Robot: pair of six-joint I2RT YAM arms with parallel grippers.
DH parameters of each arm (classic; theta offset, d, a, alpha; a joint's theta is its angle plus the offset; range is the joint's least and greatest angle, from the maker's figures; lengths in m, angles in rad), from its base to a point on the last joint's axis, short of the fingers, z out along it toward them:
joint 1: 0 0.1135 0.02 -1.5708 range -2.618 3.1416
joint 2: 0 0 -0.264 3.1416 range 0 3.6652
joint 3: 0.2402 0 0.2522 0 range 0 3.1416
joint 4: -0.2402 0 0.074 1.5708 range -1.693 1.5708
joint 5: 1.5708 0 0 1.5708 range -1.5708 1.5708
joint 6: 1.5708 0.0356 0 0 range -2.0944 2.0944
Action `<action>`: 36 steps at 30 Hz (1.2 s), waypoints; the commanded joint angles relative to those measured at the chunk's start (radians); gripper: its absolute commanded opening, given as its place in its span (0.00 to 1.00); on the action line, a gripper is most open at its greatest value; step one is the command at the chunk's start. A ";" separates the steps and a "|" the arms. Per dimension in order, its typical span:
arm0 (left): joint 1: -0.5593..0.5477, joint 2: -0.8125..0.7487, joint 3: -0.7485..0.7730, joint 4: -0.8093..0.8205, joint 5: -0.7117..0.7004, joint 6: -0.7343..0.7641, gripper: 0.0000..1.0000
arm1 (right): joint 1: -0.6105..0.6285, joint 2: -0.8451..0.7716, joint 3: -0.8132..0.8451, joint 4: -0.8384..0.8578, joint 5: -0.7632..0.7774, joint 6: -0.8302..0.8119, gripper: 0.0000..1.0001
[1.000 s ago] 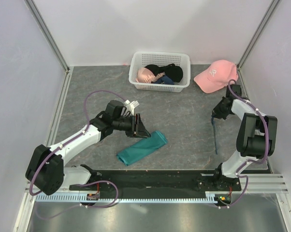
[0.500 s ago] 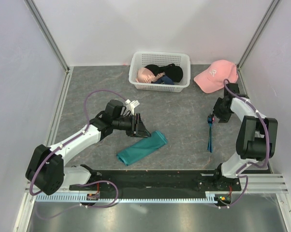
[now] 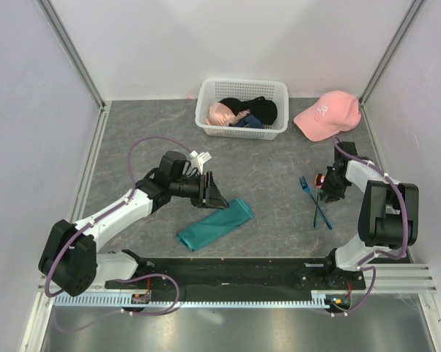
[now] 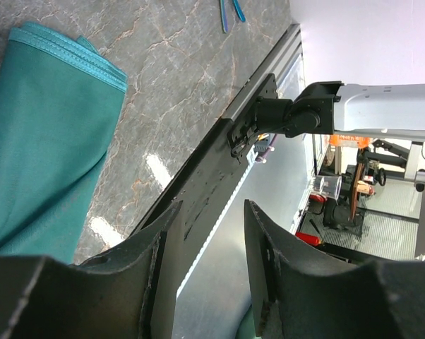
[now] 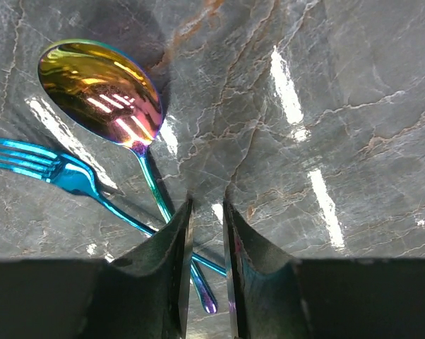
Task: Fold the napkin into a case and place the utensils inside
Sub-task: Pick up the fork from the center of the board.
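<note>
**Napkin** [image 3: 215, 224]: teal cloth, folded into a narrow layered strip, flat on the bench [image 3: 272, 176] near the middle. The case looks made, or nearly so.

**Utensils**: blue fork [image 5: 64, 173] and iridescent spoon [image 5: 103, 88]. Both lie on the bench at the right with stems crossed, well apart from the case. They are not yet inside it, so that step is left.

**Left fingers** [image 4: 263, 244]: moderately spread with nothing between them. They hover just beside the case's far edge.

**Right fingers** [image 5: 174, 268]: only a narrow gap, set low at the crossed stems. From this angle I cannot tell whether they pinch a stem or merely straddle it.

**Also present**: white basket [image 3: 206, 110] and pink cap [image 3: 327, 114], at the far side.
</note>
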 commanded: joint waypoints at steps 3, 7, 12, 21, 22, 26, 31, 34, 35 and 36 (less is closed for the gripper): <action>0.003 -0.040 -0.002 0.018 0.029 -0.025 0.47 | 0.010 -0.094 -0.006 0.012 -0.010 -0.010 0.31; 0.003 -0.030 -0.002 0.018 0.029 -0.023 0.47 | 0.053 -0.143 0.043 -0.019 0.004 -0.031 0.39; 0.003 -0.033 -0.004 0.026 0.032 -0.028 0.47 | 0.121 -0.051 0.089 -0.022 -0.056 -0.090 0.48; 0.003 -0.054 -0.018 0.023 0.045 -0.027 0.49 | 0.197 0.067 0.109 0.024 -0.038 -0.126 0.51; 0.003 -0.057 -0.019 0.021 0.045 -0.025 0.49 | 0.203 0.072 0.108 0.026 -0.032 -0.128 0.51; 0.002 -0.062 -0.015 0.011 0.043 -0.016 0.49 | 0.237 0.092 0.085 0.038 0.011 -0.116 0.46; 0.003 -0.062 -0.019 0.011 0.040 -0.013 0.49 | 0.279 0.104 0.054 0.050 0.120 -0.087 0.27; 0.003 -0.056 -0.015 0.003 0.040 -0.008 0.50 | 0.294 0.115 0.063 0.050 0.148 -0.047 0.12; 0.003 -0.054 -0.013 -0.002 0.038 -0.005 0.50 | 0.297 0.113 0.071 0.044 0.136 -0.035 0.07; 0.003 -0.050 -0.010 -0.005 0.040 -0.002 0.51 | 0.297 0.101 0.088 0.043 0.125 -0.024 0.00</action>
